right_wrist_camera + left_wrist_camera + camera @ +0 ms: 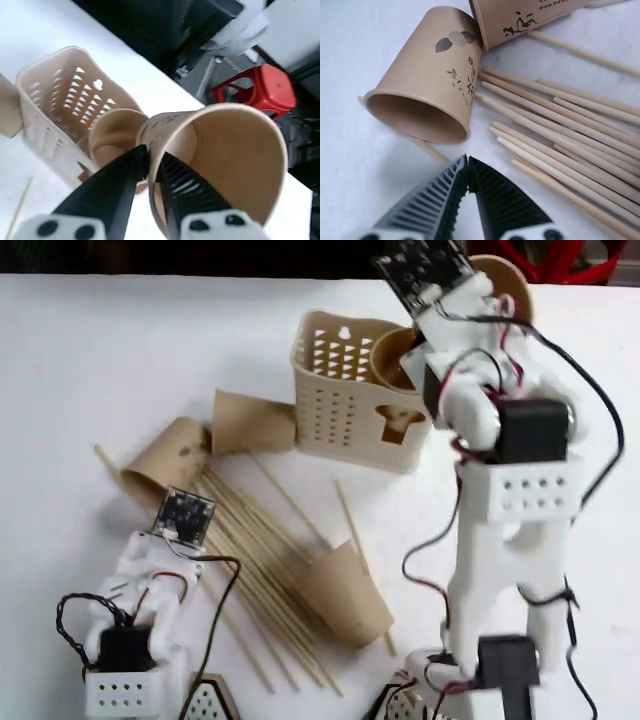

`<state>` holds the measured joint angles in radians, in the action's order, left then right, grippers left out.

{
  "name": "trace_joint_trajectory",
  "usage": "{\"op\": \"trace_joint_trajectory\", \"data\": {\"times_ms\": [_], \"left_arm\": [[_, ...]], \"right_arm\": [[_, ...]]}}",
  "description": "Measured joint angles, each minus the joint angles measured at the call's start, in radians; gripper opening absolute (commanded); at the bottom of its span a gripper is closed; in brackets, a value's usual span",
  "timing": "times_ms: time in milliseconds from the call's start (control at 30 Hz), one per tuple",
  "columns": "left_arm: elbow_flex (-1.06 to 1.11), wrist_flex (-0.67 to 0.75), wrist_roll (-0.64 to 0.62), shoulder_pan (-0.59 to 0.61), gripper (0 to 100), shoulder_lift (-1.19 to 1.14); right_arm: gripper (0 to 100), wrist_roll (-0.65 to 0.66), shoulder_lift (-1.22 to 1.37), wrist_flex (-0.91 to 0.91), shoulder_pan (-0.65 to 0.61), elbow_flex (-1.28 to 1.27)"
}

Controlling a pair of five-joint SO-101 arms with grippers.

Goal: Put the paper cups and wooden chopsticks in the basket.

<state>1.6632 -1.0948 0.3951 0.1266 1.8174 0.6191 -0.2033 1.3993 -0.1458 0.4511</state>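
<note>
The white table is lit brightly and evenly from above, so that it is nearly washed out in the high view. Only soft, faint shadows are cast beneath the paper cups and wooden chopsticks, while the room behind the table is left dark.

Right arm hides most of held paper cup beyond basket; rim arc peeks out. Same arm covers part of cup inside basket. In front of basket, chopsticks pass under lying cup, middles hidden. Left wrist view: cup nearest basket cut off by frame edge, chopstick ends too.
</note>
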Motion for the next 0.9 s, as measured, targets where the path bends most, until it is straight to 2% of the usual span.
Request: {"op": "trace_joint_trajectory", "data": {"times_ms": [200,367,567,900], "left_arm": [[0.000,0.000,0.000,0.000,2,0.000],[0.000,0.000,0.000,0.000,2,0.000],[0.000,0.000,0.000,0.000,2,0.000],[0.000,0.000,0.000,0.000,2,0.000]], "right_arm": [[2.4,0.000,0.147,0.092,-0.020,0.114],[3.3,0.002,0.215,0.101,-0.023,0.135],[16.8,0.002,0.221,0.161,-0.021,0.135],[16.2,0.002,0.204,0.183,-0.023,0.135]]}}
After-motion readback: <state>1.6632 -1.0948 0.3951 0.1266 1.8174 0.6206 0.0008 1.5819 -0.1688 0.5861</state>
